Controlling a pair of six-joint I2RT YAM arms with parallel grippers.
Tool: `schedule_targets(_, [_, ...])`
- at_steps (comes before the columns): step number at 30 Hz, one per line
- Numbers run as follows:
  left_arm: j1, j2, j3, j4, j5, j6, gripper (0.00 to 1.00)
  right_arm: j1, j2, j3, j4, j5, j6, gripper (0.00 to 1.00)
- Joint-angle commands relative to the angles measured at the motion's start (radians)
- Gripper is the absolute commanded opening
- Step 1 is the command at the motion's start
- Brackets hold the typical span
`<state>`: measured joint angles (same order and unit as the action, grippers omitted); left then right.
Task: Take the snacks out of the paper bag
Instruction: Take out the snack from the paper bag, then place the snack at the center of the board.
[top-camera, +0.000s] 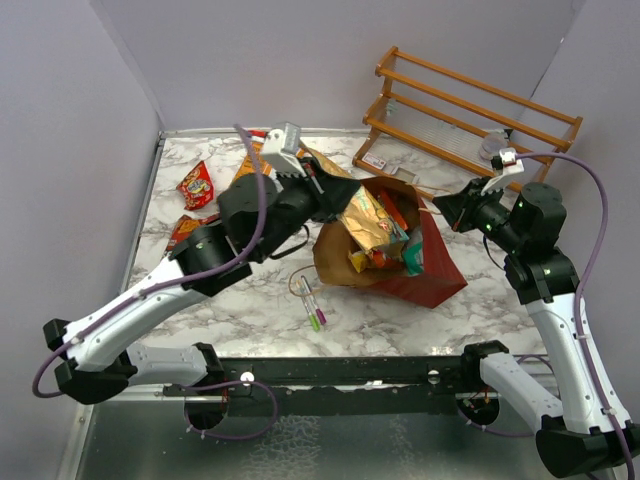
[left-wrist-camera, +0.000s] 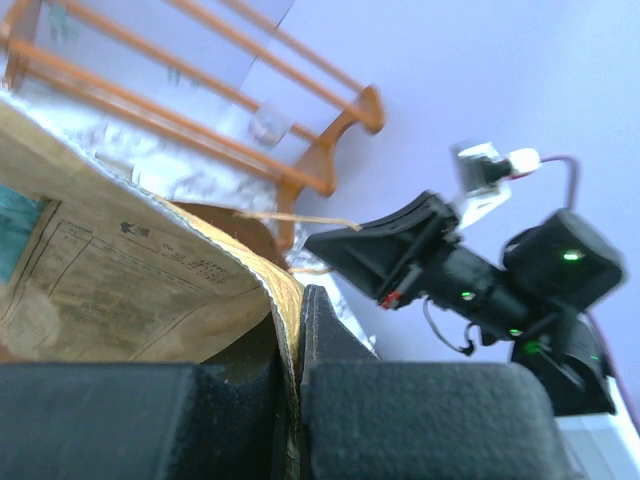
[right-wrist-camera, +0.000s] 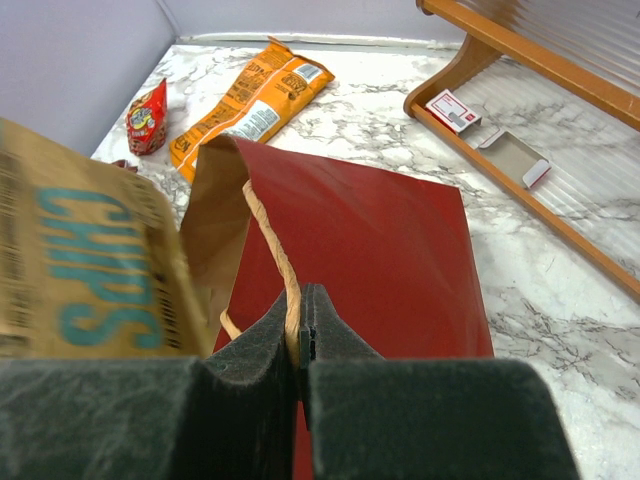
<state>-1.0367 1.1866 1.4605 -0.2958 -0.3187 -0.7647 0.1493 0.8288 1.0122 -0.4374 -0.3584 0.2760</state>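
Observation:
The red paper bag (top-camera: 430, 275) lies on its side with its brown mouth (right-wrist-camera: 215, 215) facing left. My right gripper (right-wrist-camera: 300, 330) is shut on its string handle (right-wrist-camera: 268, 225) at the bag's right rim (top-camera: 447, 207). My left gripper (left-wrist-camera: 297, 310) is shut on the crimped edge of the large tan-and-teal chip bag (left-wrist-camera: 120, 270), which sticks out of the bag's mouth (top-camera: 368, 222) and shows the word CHIPS (right-wrist-camera: 90, 270). Small orange and teal packets (top-camera: 385, 258) sit inside the mouth. An orange chip bag (right-wrist-camera: 255, 100) and a small red packet (right-wrist-camera: 147, 117) lie on the table to the left.
A wooden slatted rack (top-camera: 470, 115) stands at the back right, with small card boxes (right-wrist-camera: 452, 110) by its foot. Two marker pens (top-camera: 312, 305) lie in front of the bag. Another red packet (top-camera: 185, 228) lies near the left wall, partly behind my left arm.

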Motion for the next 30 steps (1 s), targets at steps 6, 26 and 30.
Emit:
schedule_targets(6, [-0.006,-0.114,0.160,0.103,-0.066,0.371,0.00,0.002,-0.011,-0.007,-0.003,0.018,-0.008,0.01])
schedule_targets(26, [0.412,0.097,0.172,0.142,-0.133,0.552,0.00,0.003,-0.003,-0.004,-0.003,0.011,-0.012,0.01])
schedule_targets(30, [0.580,0.206,0.195,0.154,0.071,0.414,0.00,0.003,0.002,-0.004,0.000,0.010,-0.013,0.01])
